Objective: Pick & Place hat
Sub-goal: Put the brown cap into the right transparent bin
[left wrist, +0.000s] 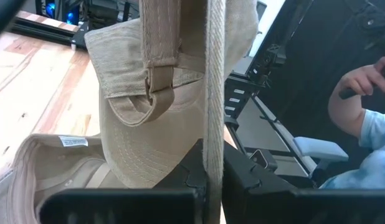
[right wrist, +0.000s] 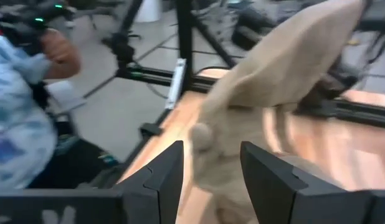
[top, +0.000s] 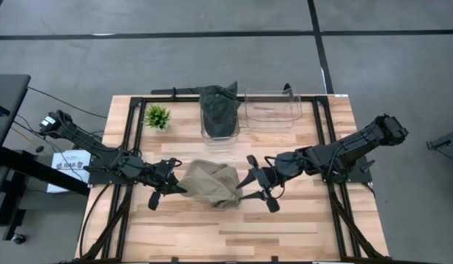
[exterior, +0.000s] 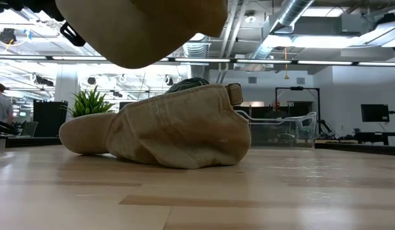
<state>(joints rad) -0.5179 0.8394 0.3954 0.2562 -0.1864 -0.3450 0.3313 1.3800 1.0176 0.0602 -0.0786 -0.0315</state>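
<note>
surface (top: 300,220): pale wooden planks with a black frame along the edges.
hat (top: 210,182): tan cloth cap, soft and crumpled, at the middle of the surface between both arms; it is held up in the air, and a second tan cap rests on the wood below it. The inside of the lower cap shows a white label, and the held cap shows a strap with a tan buckle.
filled bin (top: 219,114): clear, at the back, stuffed with dark green fabric.
empty bin (top: 273,108): clear, just beside the filled bin.
plant (top: 158,116): small, green, at the back left.
left tool (top: 170,189): at the hat's left side, fingers together, clamped on the hat's brim edge.
right tool (top: 257,185): at the hat's right side, fingers apart, tan fabric between them.
person (right wrist: 21,93): seated beyond the surface, light blue sleeve.
</note>
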